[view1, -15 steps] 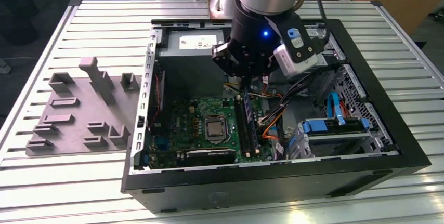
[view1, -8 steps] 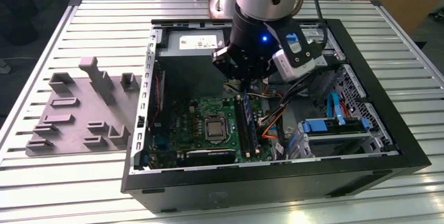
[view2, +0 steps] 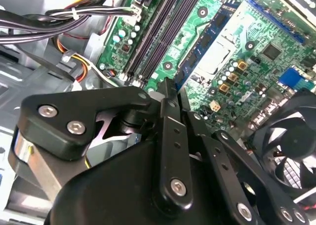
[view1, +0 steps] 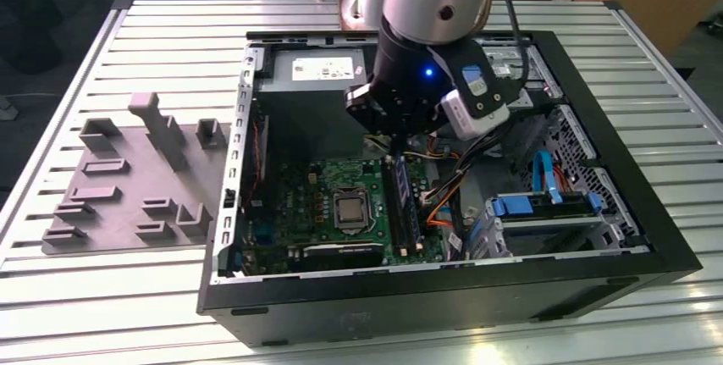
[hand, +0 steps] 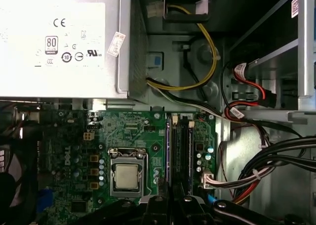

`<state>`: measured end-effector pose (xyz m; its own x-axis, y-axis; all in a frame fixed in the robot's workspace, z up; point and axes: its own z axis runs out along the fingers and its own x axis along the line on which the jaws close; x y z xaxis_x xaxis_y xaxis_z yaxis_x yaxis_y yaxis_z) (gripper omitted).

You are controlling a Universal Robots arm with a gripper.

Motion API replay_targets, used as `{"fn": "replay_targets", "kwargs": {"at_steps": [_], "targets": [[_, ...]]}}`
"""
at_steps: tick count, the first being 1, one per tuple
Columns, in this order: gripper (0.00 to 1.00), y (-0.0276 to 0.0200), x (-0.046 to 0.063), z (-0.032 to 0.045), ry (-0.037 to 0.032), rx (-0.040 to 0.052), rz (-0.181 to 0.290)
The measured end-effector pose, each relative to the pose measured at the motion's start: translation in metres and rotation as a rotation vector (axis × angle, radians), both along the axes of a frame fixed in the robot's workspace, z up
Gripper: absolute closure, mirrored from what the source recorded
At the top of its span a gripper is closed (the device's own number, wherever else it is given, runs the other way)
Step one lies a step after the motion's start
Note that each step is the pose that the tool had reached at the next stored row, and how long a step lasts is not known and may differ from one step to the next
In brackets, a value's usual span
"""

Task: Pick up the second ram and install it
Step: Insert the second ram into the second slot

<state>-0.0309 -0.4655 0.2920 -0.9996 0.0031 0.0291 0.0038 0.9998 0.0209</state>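
The jaws (view2: 168,89) look closed together over the memory slots (hand: 180,153); what they hold is hidden. Misalignment there could jam the second ram (view1: 404,204) crooked.

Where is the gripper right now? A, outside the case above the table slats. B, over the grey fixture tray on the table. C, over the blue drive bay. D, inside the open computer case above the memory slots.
D: in the exterior view the gripper hangs inside the open computer case, just above the memory slots on the motherboard.
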Motion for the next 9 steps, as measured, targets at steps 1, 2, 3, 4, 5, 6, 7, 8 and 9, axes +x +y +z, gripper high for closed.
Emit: {"fn": "replay_targets", "kwargs": {"at_steps": [1, 2, 3, 4, 5, 6, 7, 8, 9], "targets": [[0.86, 0.0, 0.0, -0.0017, 0.0, 0.0, 0.0], [0.86, 0.0, 0.0, -0.0034, 0.0, -0.0001, 0.0], [0.86, 0.0, 0.0, -0.0052, 0.0, -0.0001, 0.0], [0.86, 0.0, 0.0, -0.0068, 0.0, -0.0001, 0.0], [0.86, 0.0, 0.0, -0.0085, 0.0, -0.0001, 0.0], [0.86, 0.0, 0.0, -0.0102, 0.0, 0.0, 0.0], [0.86, 0.0, 0.0, -0.0119, 0.0, 0.0, 0.0], [0.86, 0.0, 0.0, -0.0135, 0.0, -0.0001, 0.0], [0.86, 0.0, 0.0, -0.015, 0.0, -0.0001, 0.0]]}}
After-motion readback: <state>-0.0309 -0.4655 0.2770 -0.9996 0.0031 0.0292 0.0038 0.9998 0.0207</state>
